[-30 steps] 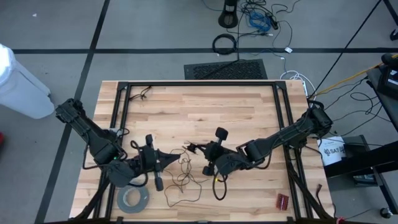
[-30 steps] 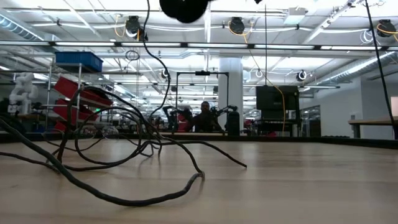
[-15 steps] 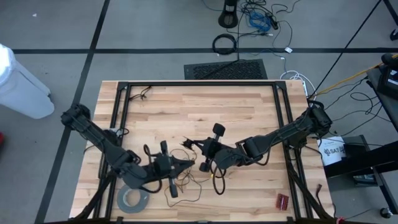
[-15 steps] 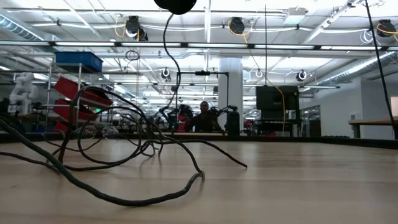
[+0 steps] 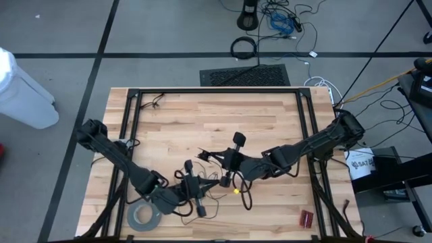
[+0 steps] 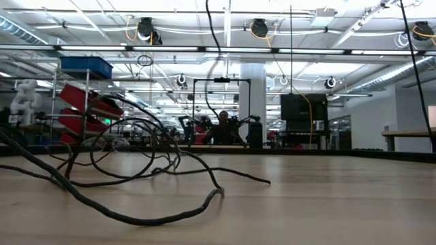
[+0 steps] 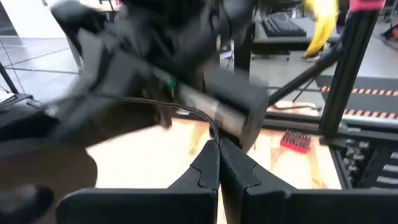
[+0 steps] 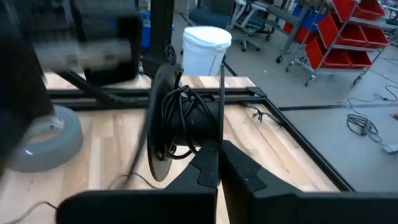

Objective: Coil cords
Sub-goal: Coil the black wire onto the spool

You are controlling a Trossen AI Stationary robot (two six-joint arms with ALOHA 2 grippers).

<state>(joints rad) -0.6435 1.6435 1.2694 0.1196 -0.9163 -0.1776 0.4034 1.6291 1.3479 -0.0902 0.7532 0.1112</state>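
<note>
Left gripper (image 5: 214, 183) clenched on thin dark wire (image 5: 202, 197) lower centre, right gripper (image 5: 208, 156) clenched mid-frame, grey tape roll (image 5: 144, 217) near lower-left table edge, bare wooden tabletop (image 5: 216, 115) across upper half.

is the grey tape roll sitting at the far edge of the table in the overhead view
No, the grey tape roll lies at the near edge of the table, by the left arm.

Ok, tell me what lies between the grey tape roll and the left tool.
In the high view, the left arm's own dark wrist section spans from the tape roll to the left tool; thin dark wire also lies there on the table.
</note>
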